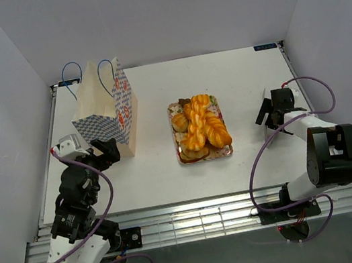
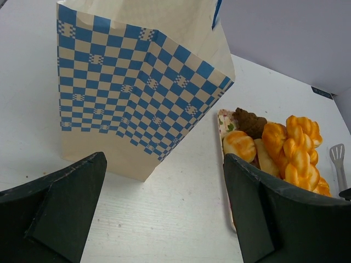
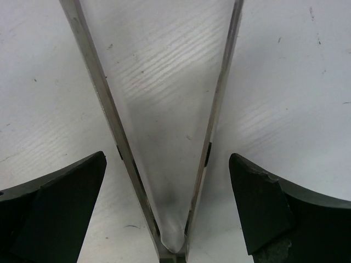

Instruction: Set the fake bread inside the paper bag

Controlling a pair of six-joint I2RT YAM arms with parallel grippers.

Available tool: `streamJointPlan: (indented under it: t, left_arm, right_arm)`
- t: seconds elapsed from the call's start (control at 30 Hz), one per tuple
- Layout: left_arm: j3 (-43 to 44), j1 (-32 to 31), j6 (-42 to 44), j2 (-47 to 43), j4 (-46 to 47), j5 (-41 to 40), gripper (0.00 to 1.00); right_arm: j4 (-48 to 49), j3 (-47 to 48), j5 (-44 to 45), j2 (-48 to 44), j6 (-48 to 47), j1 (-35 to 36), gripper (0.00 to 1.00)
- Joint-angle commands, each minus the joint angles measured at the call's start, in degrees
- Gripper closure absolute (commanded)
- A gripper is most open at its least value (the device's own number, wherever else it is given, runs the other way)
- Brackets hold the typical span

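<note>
The paper bag [image 1: 105, 110], tan with blue-and-white checkered sides and blue cord handles, stands upright at the left. The fake bread [image 1: 201, 127], glossy golden twists and rolls plus one dark brown piece [image 2: 249, 121], lies piled on a floral tray [image 1: 206, 157] mid-table. My left gripper [image 1: 106, 150] is open and empty just in front of the bag [image 2: 137, 98], with the bread [image 2: 290, 148] off to its right. My right gripper [image 1: 267, 112] is open, low over the table at the right, its jaws straddling metal tongs [image 3: 173, 253] without touching them.
The tongs [image 2: 338, 161] lie on the table right of the tray. White walls enclose the table on three sides. Bare table lies between the bag and the tray, and between the tray and the right arm.
</note>
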Motion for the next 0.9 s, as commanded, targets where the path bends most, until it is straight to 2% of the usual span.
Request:
streamJointPlan:
  t: [0.0,0.33,0.37,0.57,0.73,0.87]
  left_arm:
    - [-0.19,-0.31,0.72,0.09,1.12,1.74,0.02]
    - [-0.37,-1.01,1.07,-0.26,1.30,3.68,0.02]
    - [-0.46,-1.10,1.07,-0.35,1.30,3.94,0.02]
    - [-0.46,-1.71,1.25,-0.61,1.39,4.03,0.02]
    - [-0.46,-1.72,1.33,-1.14,1.30,3.85,0.02]
    - [-0.54,-1.72,1.42,-1.05,1.48,4.03,0.02]
  right_arm:
    - [3.94,0.58,-2.45,0.21,-2.35,0.13,0.01]
    - [3.33,1.46,-0.43,1.53,-3.23,0.30,0.00]
    - [3.41,1.37,0.18,1.36,-3.06,0.30,0.04]
    - [3.42,2.25,0.98,2.49,-2.44,0.30,0.06]
    - [4.11,2.87,-1.04,4.34,-2.53,0.30,0.09]
    - [5.96,1.99,-3.41,3.55,-2.88,0.30,0.16]
